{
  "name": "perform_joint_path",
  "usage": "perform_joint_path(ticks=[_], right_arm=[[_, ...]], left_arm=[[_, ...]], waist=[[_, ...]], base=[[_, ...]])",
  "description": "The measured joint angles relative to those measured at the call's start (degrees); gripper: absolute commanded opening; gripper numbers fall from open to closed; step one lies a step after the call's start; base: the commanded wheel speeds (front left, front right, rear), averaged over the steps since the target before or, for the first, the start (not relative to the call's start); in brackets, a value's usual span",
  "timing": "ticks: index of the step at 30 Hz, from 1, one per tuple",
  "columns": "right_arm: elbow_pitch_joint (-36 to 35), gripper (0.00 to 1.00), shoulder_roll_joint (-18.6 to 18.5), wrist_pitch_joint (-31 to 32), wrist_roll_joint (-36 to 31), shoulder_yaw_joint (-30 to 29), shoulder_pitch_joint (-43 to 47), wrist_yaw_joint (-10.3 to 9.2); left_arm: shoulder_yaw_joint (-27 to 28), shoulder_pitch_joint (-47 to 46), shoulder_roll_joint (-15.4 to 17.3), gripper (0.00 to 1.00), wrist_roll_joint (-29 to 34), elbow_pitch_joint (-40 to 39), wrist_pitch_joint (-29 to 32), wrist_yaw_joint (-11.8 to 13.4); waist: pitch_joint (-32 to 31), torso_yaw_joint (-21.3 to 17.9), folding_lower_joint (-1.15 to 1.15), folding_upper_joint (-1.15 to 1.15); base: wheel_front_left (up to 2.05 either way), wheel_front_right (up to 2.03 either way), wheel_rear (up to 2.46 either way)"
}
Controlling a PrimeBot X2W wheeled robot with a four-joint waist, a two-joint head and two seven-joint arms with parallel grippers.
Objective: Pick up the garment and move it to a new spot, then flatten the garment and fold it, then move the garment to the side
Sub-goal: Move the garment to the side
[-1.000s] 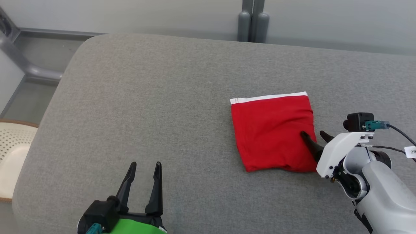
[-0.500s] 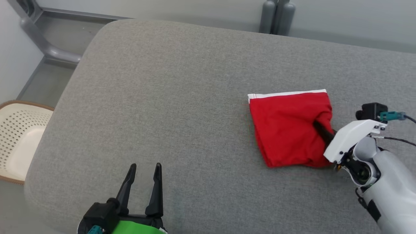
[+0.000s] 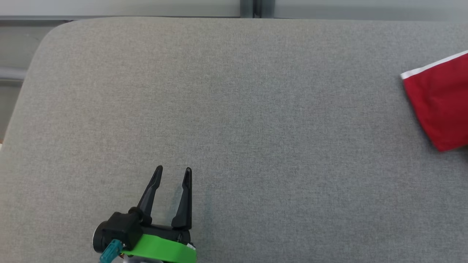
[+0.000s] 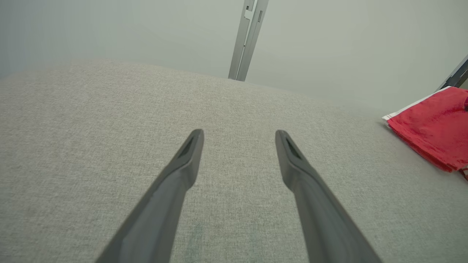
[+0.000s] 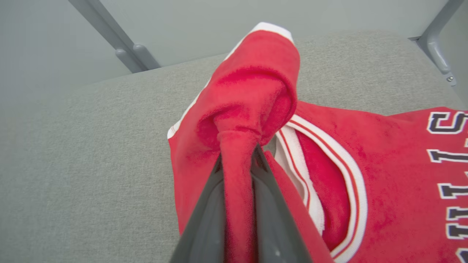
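The head camera has swung since a second ago, so the garment (image 3: pixel 438 106) now sits at the far right edge of the head view instead of right of centre. The right gripper (image 5: pixel 237 157), whose fingers stood apart at the garment's right edge then, is now closed on the cloth.

The garment is a red jersey lying on the grey padded surface (image 3: pixel 234 109). In the head view it shows as a folded red block with a white band (image 3: pixel 431 65) along its far edge. In the right wrist view it looks looser: a bunched fold of red cloth rises from between the fingers and curls over at the top. Beside the fold, a white trim with thin red stripes (image 5: pixel 351 175) curves around an opening. Black letters outlined in white (image 5: pixel 449 157) run down the right edge of that view.

The right gripper's two dark fingers are pressed together, pinching that fold.

The left gripper (image 3: pixel 173 169) is low over the surface at the lower left, well apart from the garment. Its fingers point away from the robot and its jaws are spread wide with nothing between them.
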Motion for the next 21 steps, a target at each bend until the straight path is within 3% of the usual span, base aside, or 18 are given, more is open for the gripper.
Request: perform_joint_path(ticks=[8, 12, 13, 14, 15, 21], right_arm=[[5.1, 0.0, -6.6, 3.8, -4.4, -6.4, -1.7, 0.01], [9.4, 0.0, -7.4, 3.6, -9.2, -7.5, -2.4, 0.01], [10.5, 0.15, -7.3, 3.4, -10.1, -7.8, -2.6, 0.02], [11.1, 0.51, -7.3, 3.0, -11.2, -7.9, -2.8, 0.01], [11.8, 1.0, -7.2, 2.2, -12.9, -7.9, -2.9, 0.02], [12.0, 1.0, -6.8, -3.2, -20.3, -6.6, -3.7, 0.01]], left_arm=[[0.7, 0.2, 0.0, 1.0, 0.4, -0.5, 0.0, 0.8], [1.3, 0.1, 0.0, 1.0, 0.9, -0.5, 0.0, 0.8], [1.4, 0.0, 0.0, 1.0, 1.0, -0.5, 0.0, 0.8], [1.4, -0.2, 0.0, 1.0, 1.0, -0.5, 0.0, 0.8], [1.5, -0.3, 0.0, 1.0, 1.2, -0.4, 0.0, 0.8], [2.2, -0.7, 0.0, 1.0, 1.4, -0.1, 0.0, 0.8]], waist=[[5.0, -0.5, 0.0, 0.0], [6.6, -0.8, 0.0, 0.0], [6.9, -0.9, 0.0, 0.0], [7.0, -1.0, 0.0, 0.0], [7.1, -1.2, 0.0, 0.0], [6.7, -2.4, 0.0, 0.0]], base=[[0.0, 0.0, 0.0], [0.0, 0.0, 0.0], [0.0, 0.0, 0.0], [0.0, 0.0, 0.0], [0.0, 0.0, 0.0], [0.0, 0.0, 0.0]])
